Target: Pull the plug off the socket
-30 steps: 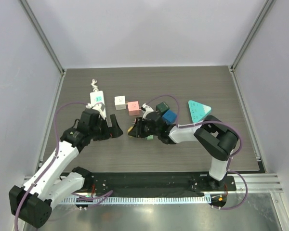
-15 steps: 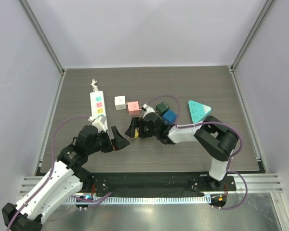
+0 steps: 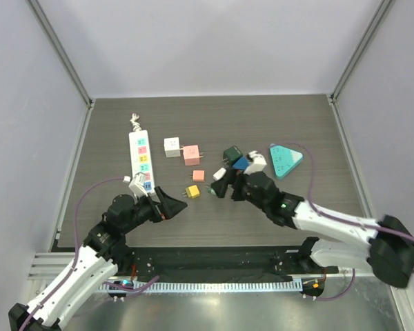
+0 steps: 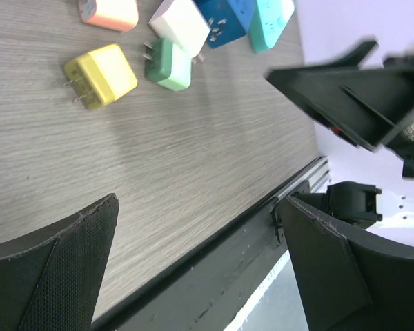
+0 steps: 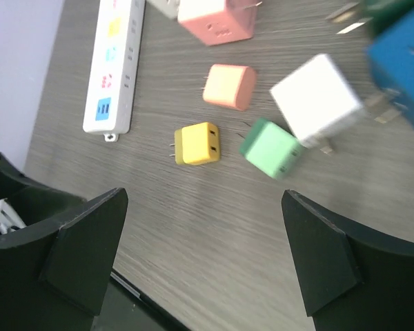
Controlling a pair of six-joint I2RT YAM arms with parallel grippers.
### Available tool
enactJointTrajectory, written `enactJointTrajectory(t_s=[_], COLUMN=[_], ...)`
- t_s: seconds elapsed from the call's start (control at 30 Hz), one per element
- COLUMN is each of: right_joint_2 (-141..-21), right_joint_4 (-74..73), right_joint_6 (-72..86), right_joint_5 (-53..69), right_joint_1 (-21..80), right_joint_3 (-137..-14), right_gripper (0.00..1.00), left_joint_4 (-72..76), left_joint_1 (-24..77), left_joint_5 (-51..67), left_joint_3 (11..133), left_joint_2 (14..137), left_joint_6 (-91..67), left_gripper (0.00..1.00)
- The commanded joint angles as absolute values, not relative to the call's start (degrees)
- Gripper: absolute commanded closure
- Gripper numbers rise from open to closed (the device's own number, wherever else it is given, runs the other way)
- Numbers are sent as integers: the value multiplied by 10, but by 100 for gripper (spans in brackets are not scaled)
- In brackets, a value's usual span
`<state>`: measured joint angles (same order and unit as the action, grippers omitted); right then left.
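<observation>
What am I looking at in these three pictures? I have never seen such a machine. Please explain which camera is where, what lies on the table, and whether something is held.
These are two robot arms fixed at the near edge of a table. Each ends in a two-finger gripper. One picture is taken from above and behind the arms; the other two come from a small camera on each wrist, so the dark shapes at their lower corners are that arm's own fingers.

On the table lie a white power strip and several loose plug cubes, among them a yellow plug, a small pink plug and a light green plug. A teal triangular adapter lies further right.

The left gripper and the right gripper are both open and hold nothing.
</observation>
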<state>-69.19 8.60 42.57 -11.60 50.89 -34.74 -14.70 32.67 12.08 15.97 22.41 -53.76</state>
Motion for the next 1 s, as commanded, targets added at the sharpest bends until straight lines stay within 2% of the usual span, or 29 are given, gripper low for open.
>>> enactJointTrajectory(t_s=[0.0, 0.2, 0.3, 0.33, 0.4, 0.5, 0.67, 0.97], right_joint_2=[-549, -310, -160, -77, -2, -67, -134, -54], right_joint_4=[22, -82, -149, -176, -258, -215, -135, -162], right_joint_6=[475, 573, 603, 619, 647, 655, 693, 680], right_joint_5=[-219, -295, -282, -280, -281, -258, -243, -231], right_joint_1=[512, 512, 512, 511, 512, 512, 512, 512], right_joint_3=[-274, -116, -47, -33, -2, -2, 44, 66], right_gripper=[0, 0, 0, 0, 0, 0, 0, 0], left_joint_4=[-68, -22, -3, 11, 22, -52, -45, -115], left_joint_1=[330, 330, 330, 330, 330, 330, 330, 330], left_joint_5=[131, 128, 128, 131, 141, 139, 149, 136], left_joint_3=[128, 70, 26, 4, -27, -32, -31, -30], left_joint_2=[192, 131, 94, 82, 40, -27, -2, -25], left_joint_6=[-561, -592, -609, -614, -634, -616, -598, -580], left_gripper=[0, 0, 0, 0, 0, 0, 0, 0])
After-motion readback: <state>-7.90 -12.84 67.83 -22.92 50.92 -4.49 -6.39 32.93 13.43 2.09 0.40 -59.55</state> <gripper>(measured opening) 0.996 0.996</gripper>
